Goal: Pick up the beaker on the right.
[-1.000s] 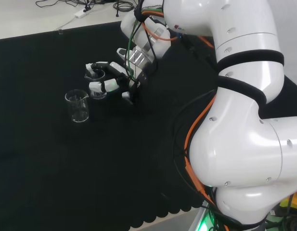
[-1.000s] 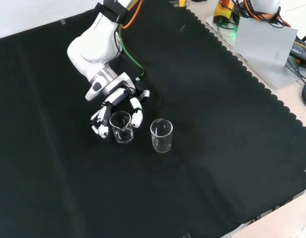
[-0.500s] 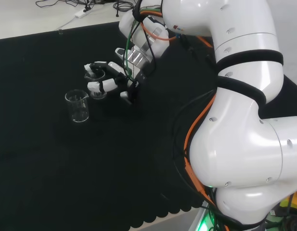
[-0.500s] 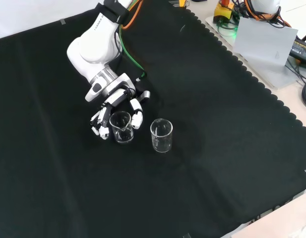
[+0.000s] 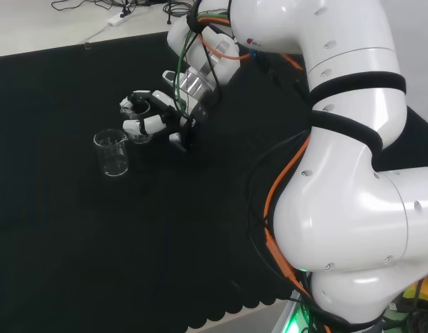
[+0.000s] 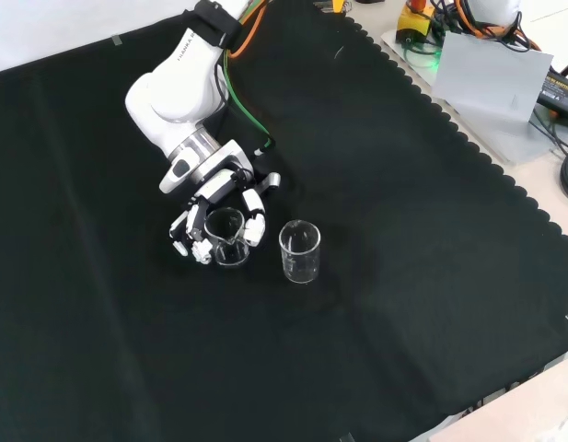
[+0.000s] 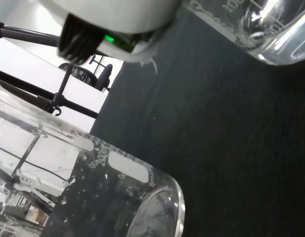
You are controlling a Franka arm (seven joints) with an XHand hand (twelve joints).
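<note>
Fingers [image 6: 254,224] of the hand [image 6: 214,198] curl around a small clear glass beaker [image 6: 226,237], white tips pressed against its wall on both sides in the front view, so the hand is closed on that vessel. In the head view the same fingers [image 5: 146,125] wrap the held beaker [image 5: 139,132] from the right, with the hand [image 5: 161,111] low over the black cloth [image 5: 96,229]. The beaker's base still rests on the cloth. Just beside it, apart from the fingers, stands a second clear beaker [image 6: 300,251], upright and empty as far as the front view shows; it lies to the right of the held one there, and nearer and to the left [image 5: 111,153] in the head view. The wrist view looks past a blurred white part of the hand [image 7: 117,15] at the wall of one beaker [image 7: 93,187] with printed graduation marks, close and large, and at another glass wall [image 7: 271,29] across a strip of cloth. Behind the hand rise the arm's white links [image 6: 178,87], trailing orange and green cables [image 5: 200,48]. Beyond the scalloped edge of the cloth in the front view sits a grey panel [image 6: 495,78] on a pale bench.
</note>
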